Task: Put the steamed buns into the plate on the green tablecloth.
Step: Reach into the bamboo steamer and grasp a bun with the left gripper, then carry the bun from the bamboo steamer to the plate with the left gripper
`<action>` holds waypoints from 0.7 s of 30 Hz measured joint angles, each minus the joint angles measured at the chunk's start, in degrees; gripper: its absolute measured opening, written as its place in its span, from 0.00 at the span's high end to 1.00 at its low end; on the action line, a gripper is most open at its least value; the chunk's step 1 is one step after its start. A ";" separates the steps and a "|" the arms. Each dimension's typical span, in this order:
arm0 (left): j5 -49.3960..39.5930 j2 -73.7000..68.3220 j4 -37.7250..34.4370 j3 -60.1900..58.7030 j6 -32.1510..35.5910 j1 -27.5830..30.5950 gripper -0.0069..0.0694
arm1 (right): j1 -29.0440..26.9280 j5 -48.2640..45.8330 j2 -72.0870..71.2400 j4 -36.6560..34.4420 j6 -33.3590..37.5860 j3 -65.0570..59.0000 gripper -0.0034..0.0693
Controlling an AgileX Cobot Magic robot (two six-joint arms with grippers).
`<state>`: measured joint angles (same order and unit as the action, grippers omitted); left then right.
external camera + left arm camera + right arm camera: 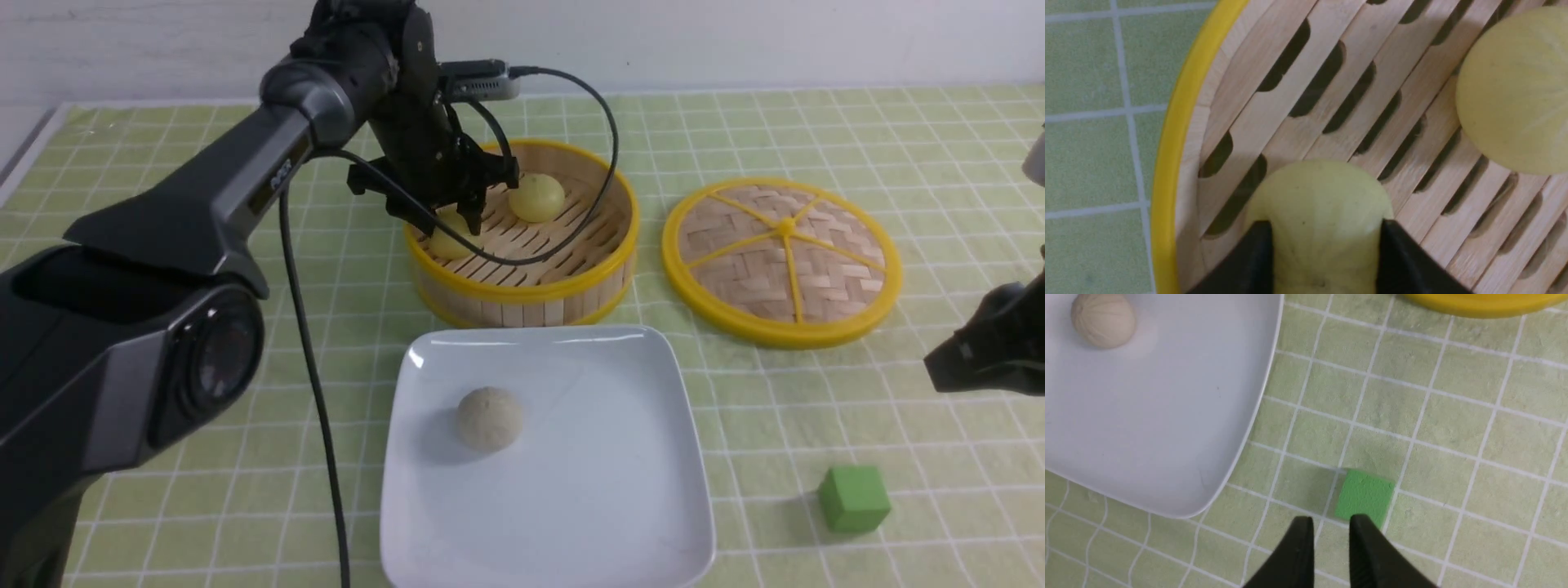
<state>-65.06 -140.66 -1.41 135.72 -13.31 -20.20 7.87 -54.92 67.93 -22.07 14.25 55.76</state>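
My left gripper (pixel 461 219) is down inside the bamboo steamer basket (pixel 571 287), closing on a pale yellow bun (pixel 447 238). In the left wrist view its black fingers (pixel 1257 253) are at both sides of that bun (pixel 1318 192). A second pale yellow bun (pixel 536 197) sits free beside it in the basket and also shows in the left wrist view (pixel 1515 90). The greyish-white bun (pixel 489 418) lies on the white square plate (pixel 637 490) on the green tablecloth (pixel 898 139). My right gripper (pixel 1331 522) hovers part open and empty over the cloth near the plate (pixel 1167 437).
The round woven lid (pixel 781 257) lies flat right of the basket. A green cube (pixel 854 498) sits right of the plate, just ahead of my right fingertips (pixel 1364 494). The left arm's cable hangs across the basket and down past the plate's left edge.
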 joint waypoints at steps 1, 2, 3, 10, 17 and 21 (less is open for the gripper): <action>-0.49 -0.02 0.00 0.05 0.09 0.00 0.69 | 0.00 0.13 0.00 -0.05 0.00 0.00 0.74; -0.94 0.06 0.00 0.10 0.25 0.00 0.76 | 0.00 0.27 0.00 -0.05 0.00 0.00 0.74; -1.21 0.14 -0.05 0.10 0.38 0.00 0.77 | 0.00 0.27 0.00 -0.05 0.00 0.00 0.74; -5.83 11.86 -0.88 -0.25 5.56 -0.11 0.88 | 0.00 0.50 0.00 -0.19 0.00 -0.06 0.72; -5.83 30.71 -3.37 -14.86 5.96 -0.11 0.88 | 0.00 0.50 0.00 -0.35 0.00 -0.06 0.71; -5.83 37.35 -9.26 -33.59 5.96 -0.33 0.88 | 0.00 0.51 0.00 -0.35 0.00 -0.06 0.71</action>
<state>-70.88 -103.31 -10.67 102.13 -7.35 -20.53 7.87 -54.41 67.93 -22.42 14.25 55.70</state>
